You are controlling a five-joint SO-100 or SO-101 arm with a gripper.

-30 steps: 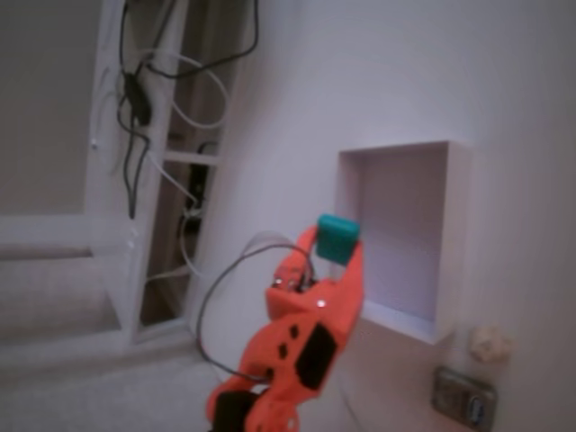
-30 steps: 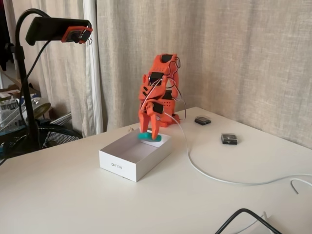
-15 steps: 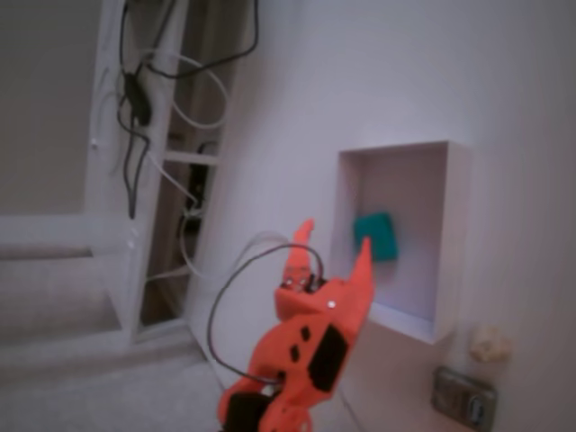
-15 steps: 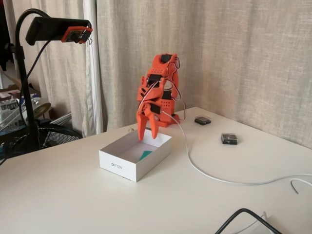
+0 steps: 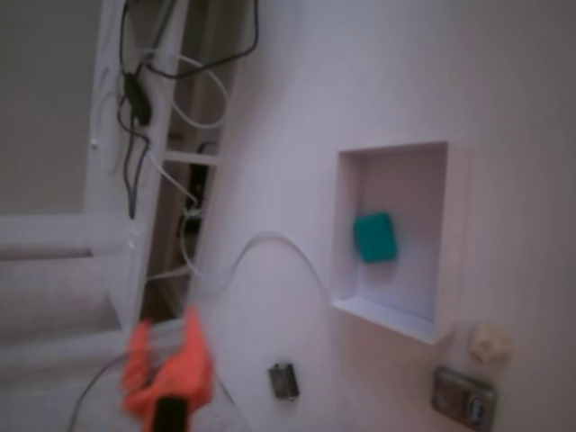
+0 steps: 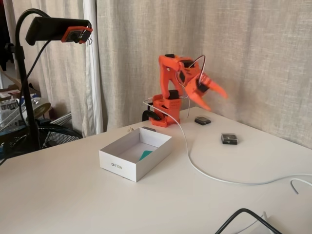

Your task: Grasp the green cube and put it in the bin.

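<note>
The teal-green cube [image 5: 374,238] lies on the floor of the white bin [image 5: 455,236], close to one wall. From the side, only a sliver of the green cube [image 6: 145,155] shows above the rim of the bin [image 6: 121,166]. My orange gripper [image 6: 217,101] is raised in the air to the right of the arm's base, well away from the bin, blurred, with its fingers spread and nothing between them. In the view from above, the gripper [image 5: 164,326] stands at the lower left, open and empty.
A small dark box [image 6: 202,120] and a grey gadget [image 6: 229,138] lie on the table, the box to the right of the arm and the gadget beside the bin. A white cable [image 6: 204,171] runs across the table, and a black cable [image 6: 243,214] sits at the front edge. A camera stand [image 6: 53,29] is at the left.
A second ago the gripper held the cube over the bin. It opened, the cube dropped into the bin, and the arm has since swung up and away from it.
</note>
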